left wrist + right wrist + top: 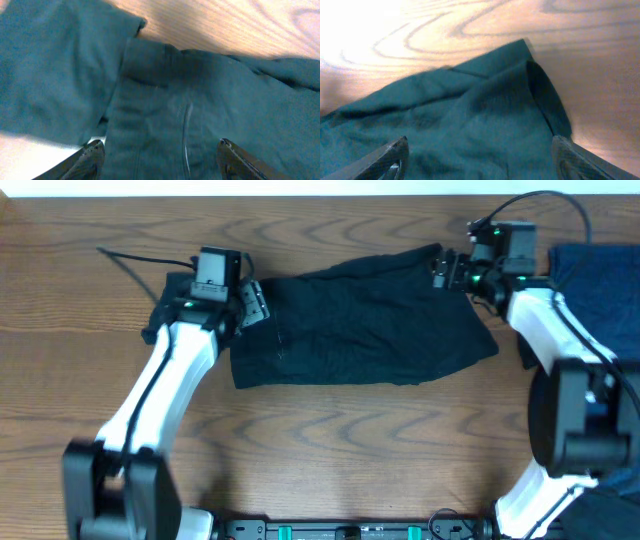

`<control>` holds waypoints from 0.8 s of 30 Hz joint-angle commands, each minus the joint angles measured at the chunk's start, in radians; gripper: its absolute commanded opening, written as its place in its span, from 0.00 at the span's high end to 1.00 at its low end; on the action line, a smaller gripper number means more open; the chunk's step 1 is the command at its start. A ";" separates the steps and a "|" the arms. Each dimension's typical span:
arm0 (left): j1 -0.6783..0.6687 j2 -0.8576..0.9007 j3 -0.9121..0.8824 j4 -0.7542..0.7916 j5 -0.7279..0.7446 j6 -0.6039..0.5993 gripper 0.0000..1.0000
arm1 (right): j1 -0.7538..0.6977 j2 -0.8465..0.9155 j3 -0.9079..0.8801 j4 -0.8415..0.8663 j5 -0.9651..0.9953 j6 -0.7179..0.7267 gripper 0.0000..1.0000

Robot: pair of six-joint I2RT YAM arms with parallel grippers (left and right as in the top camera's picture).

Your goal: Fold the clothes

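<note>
A dark teal garment (360,325) lies spread flat across the middle of the wooden table. My left gripper (252,302) is open at the garment's upper left corner, its fingers (160,150) wide apart well above the cloth (200,100). My right gripper (447,270) is open at the upper right corner, its fingers (477,155) spread over a folded-over corner of the cloth (485,115). Neither gripper holds anything.
A pile of blue clothing (600,285) lies at the right edge of the table, behind my right arm. My left arm's black cable (140,260) sticks out above the table at the upper left. Bare wood (350,440) lies in front of the garment.
</note>
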 commanded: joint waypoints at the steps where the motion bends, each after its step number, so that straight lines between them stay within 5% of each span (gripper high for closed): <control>1: 0.005 -0.059 0.027 -0.081 0.008 0.024 0.34 | -0.016 -0.120 0.018 -0.102 -0.014 -0.022 0.29; 3: 0.005 -0.058 0.025 -0.144 0.008 0.024 0.57 | -0.016 -0.146 0.018 -0.193 -0.011 -0.064 0.69; 5: 0.005 -0.048 0.004 -0.163 0.008 0.024 0.94 | -0.013 -0.151 0.017 -0.273 -0.011 -0.090 0.99; 24: -0.076 0.252 -0.062 -0.060 0.099 0.013 0.94 | -0.013 0.109 -0.050 -0.305 0.094 -0.089 0.99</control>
